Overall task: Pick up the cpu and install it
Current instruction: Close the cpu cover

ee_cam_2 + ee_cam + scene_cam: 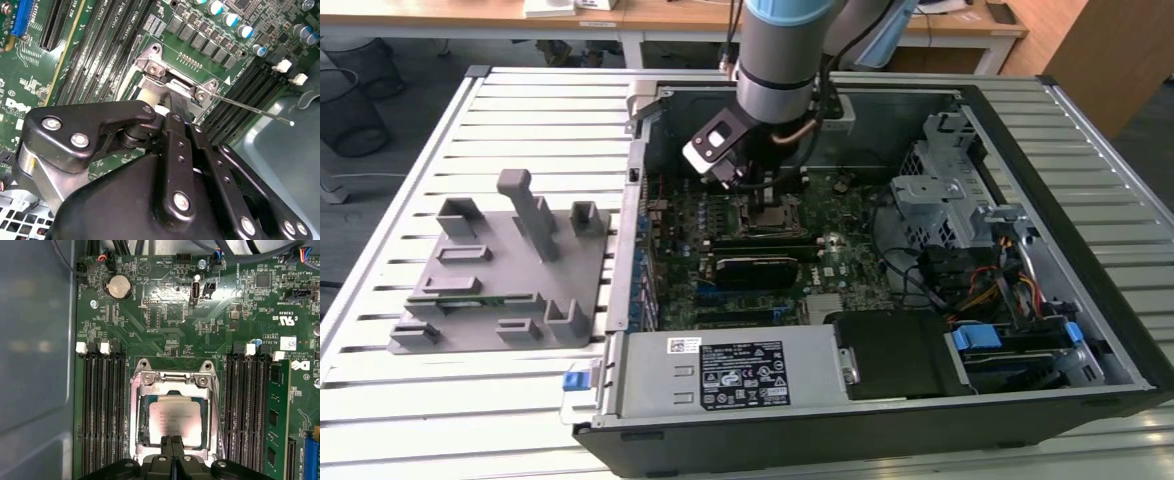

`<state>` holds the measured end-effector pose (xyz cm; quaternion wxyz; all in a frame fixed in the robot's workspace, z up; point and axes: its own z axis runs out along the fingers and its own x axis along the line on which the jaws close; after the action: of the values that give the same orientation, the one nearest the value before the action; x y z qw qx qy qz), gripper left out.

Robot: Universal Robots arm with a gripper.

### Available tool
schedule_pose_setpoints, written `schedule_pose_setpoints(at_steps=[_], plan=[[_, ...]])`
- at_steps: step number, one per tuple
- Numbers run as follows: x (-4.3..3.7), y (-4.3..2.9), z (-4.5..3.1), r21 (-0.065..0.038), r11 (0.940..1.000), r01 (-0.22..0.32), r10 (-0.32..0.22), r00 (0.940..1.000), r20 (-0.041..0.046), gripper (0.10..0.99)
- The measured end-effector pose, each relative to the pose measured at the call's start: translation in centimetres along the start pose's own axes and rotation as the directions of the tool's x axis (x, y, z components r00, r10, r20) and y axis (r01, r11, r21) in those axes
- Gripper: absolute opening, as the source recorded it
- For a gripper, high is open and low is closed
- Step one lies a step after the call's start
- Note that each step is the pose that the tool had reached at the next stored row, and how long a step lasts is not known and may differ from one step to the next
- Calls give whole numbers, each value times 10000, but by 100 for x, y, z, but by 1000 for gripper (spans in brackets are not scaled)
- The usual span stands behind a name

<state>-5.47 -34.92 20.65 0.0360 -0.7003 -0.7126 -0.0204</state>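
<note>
1. Exterior view. Open computer case (854, 440) lying on a slatted tabletop (520, 110). A grey fixture (507, 270) stands beside it, on the exterior view's left. The robot arm (781, 60) reaches down into the case, with the tool (771, 198) low over the motherboard (854, 260).
2. First wrist view. The cpu (177, 415) lies flat in the socket frame (172, 377), silvery plate up, with memory slots (102, 410) on both sides. The tool's two fingertips are pressed together, nothing between them, over one edge of the cpu. I cannot tell whether they touch it.
3. Second wrist view. The tool's black linkages are in the foreground, and one narrow finger reaches the metal socket frame. A thin lever rod (250, 107) juts out from the frame across the memory slots.
</note>
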Motion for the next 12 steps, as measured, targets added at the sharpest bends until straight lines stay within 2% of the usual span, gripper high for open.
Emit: schedule_pose_setpoints(at_steps=[5, 12], plan=[[-4, 1, 50, 0, 10000, 0, 0, 10000, 1, 110], [-5, 14, 59, -1, 10000, 0, 0, 10000, -4, 110]])
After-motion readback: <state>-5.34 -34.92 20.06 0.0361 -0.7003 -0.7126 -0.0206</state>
